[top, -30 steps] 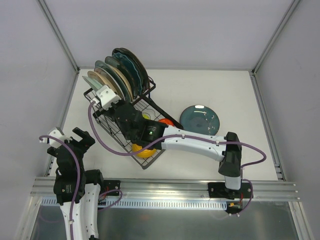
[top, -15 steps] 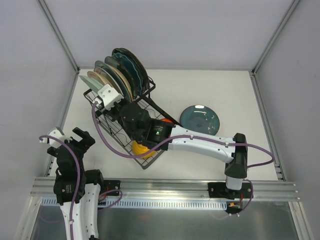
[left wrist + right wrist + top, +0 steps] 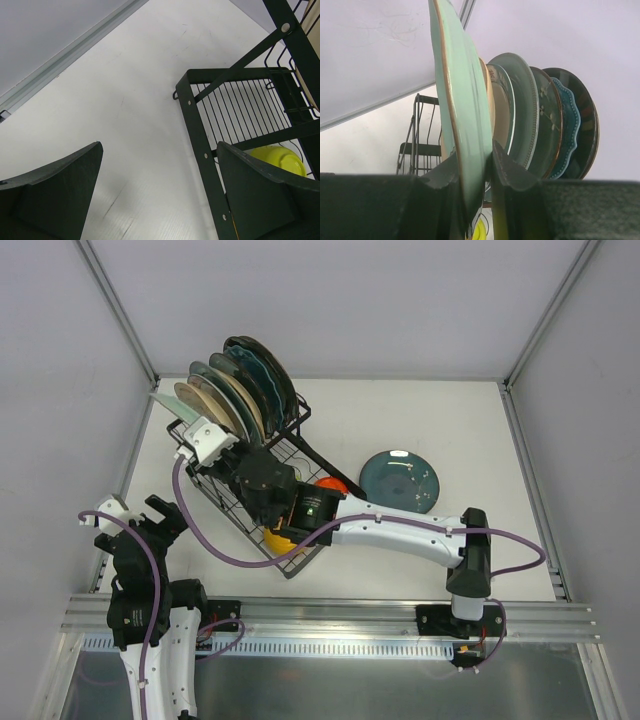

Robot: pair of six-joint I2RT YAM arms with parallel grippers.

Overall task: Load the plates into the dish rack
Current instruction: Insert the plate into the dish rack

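My right gripper (image 3: 475, 160) is shut on the lower rim of a mint green plate (image 3: 460, 100), which it holds upright on edge. From above, that plate (image 3: 165, 398) stands at the left end of the row, over the black wire dish rack (image 3: 303, 452). Several more plates (image 3: 540, 120) stand in the rack's raised slots right behind it. A dark teal plate (image 3: 400, 478) lies flat on the table to the right of the rack. My left gripper (image 3: 159, 147) hangs open over bare table beside the rack's near corner (image 3: 192, 110).
A yellow bowl (image 3: 283, 538) and an orange bowl (image 3: 330, 483) sit in the rack's lower basket under my right arm. The yellow bowl (image 3: 277, 157) also shows in the left wrist view. Grey walls close the table on the left, back and right.
My right gripper, with the mint green plate in it, has shifted a little to the left and nearer along the rack. The left arm has not moved.
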